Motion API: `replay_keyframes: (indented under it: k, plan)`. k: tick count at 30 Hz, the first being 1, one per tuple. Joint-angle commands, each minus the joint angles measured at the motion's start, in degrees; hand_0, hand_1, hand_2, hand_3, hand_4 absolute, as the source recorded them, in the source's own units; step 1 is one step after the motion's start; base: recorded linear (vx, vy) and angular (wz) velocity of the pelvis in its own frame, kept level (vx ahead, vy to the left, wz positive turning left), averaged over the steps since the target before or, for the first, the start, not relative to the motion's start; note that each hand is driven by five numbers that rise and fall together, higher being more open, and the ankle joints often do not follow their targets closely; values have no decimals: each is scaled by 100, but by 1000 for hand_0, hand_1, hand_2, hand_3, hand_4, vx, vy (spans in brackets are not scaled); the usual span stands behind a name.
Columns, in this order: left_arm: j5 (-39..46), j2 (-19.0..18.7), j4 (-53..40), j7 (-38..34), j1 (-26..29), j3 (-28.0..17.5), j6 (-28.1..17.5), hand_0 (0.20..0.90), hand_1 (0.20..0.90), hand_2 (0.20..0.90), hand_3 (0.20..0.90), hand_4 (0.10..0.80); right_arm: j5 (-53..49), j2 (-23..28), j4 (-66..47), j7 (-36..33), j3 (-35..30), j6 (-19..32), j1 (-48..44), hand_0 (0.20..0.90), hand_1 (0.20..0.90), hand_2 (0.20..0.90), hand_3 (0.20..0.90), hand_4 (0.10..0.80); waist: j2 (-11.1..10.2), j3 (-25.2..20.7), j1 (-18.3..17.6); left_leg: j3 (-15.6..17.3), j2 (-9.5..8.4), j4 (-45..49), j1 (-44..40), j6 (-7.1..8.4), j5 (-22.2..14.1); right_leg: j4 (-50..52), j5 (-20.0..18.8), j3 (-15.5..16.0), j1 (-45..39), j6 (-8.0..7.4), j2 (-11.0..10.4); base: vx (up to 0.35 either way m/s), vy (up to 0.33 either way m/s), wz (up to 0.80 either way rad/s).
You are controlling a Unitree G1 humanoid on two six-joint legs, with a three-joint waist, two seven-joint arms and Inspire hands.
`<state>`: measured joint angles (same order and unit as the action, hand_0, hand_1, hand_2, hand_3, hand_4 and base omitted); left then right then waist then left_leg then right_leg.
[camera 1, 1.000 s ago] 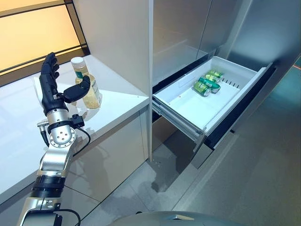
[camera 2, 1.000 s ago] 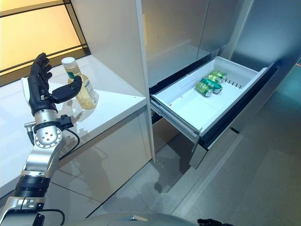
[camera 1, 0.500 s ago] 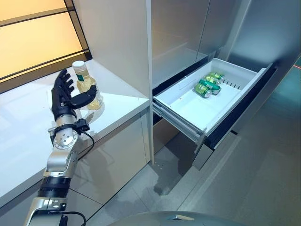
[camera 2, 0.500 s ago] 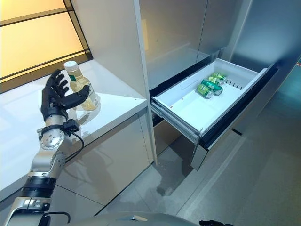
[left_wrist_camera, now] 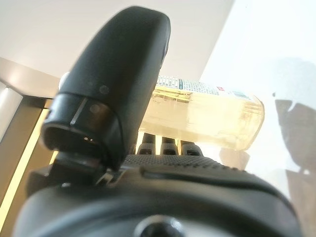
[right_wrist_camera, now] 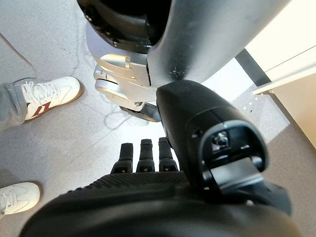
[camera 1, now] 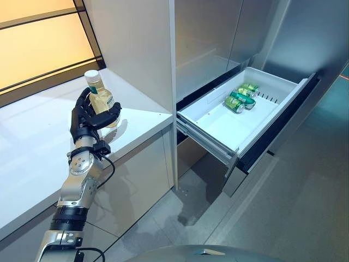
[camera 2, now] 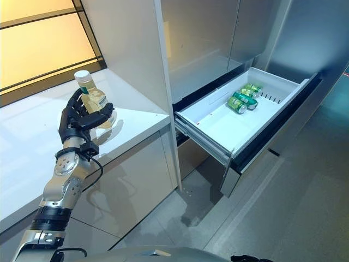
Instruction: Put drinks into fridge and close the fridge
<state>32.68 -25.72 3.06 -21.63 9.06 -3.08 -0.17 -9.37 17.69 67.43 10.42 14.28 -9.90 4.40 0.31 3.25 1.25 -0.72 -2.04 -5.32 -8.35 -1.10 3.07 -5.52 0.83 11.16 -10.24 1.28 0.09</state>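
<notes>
A white counter (camera 1: 32,142) runs beside a tall grey panel (camera 1: 136,49), its glossy top meeting an orange-lit window (camera 1: 38,43) framed in dark strips along the far edge. Below the counter's front lip stand pale cabinet fronts (camera 1: 136,174), and a grey floor (camera 1: 305,218) spreads out from their base. In the right wrist view, a person's white shoes (right_wrist_camera: 47,96) with red stripes rest on that floor, one nearer the counter side and the other (right_wrist_camera: 15,197) apart from it, with grey trouser hems above them.

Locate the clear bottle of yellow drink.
The clear bottle of yellow drink stands on the white counter, at the robot's left, within the left hand's curled fingers.
</notes>
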Motion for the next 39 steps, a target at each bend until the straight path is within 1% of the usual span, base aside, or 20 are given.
replay_keyframes:
  k: [1, 6, 13, 18, 20, 28, 39]
  plan:
    - [-194, -315, -20, 14, 828, -89, -756, 900, 900, 900, 900, 800, -1, -269, -125, 261, 121, 41, -239, 900, 900, 900, 900, 800, -17, -88, -104, -99, 5, 32, -84, 127, -691, 103, 145, -275, 84, -521, -151, 0, 0, 0]
    - [-428, -368, 175, -82, 973, -34, -831, 900, 900, 900, 900, 800, 4, -273, -59, 269, 143, 91, -237, 900, 900, 900, 900, 800, -25, -105, -142, -74, 7, 32, -105, 125, -700, 105, 140, -305, 80, -522, -141, 0, 0, 0]
    - [-311, -404, 318, -132, 1147, 3, -1004, 900, 900, 900, 900, 800, 37, -262, -7, 296, 172, 134, -235, 900, 900, 900, 900, 800, -25, -121, -189, -39, 9, 32, -126, 122, -710, 110, 142, -356, 79, -525, -137, 5, -1, -1]
    - [-358, -403, 370, -183, 1238, 1, -1058, 900, 900, 900, 900, 800, 49, -249, -9, 315, 188, 124, -243, 900, 900, 900, 900, 800, -27, -129, -211, -32, 11, 32, -138, 121, -717, 114, 142, -369, 76, -522, -130, 0, 0, 0]
    - [-390, -419, 480, -227, 1336, 4, -1167, 900, 900, 900, 900, 800, 58, -250, 25, 323, 207, 150, -248, 900, 900, 900, 900, 800, -26, -139, -231, -13, 17, 32, -140, 126, -717, 116, 141, -380, 80, -524, -130, 0, 0, 0]
    - [-580, -524, 620, -427, 1578, 19, -1317, 900, 900, 900, 900, 800, 56, -249, 5, 314, 268, 119, -242, 900, 900, 900, 900, 800, -22, -172, -283, 8, 18, 32, -151, 131, -728, 121, 143, -410, 87, -527, -120, 0, 0, 0]
    - [-619, -685, 925, -438, 1840, 64, -1257, 900, 900, 900, 900, 800, 100, -223, 41, 332, 270, 150, -229, 900, 900, 900, 900, 800, -6, -194, -347, 38, 18, 33, -169, 126, -747, 127, 153, -458, 90, -528, -112, 5, 0, -1]
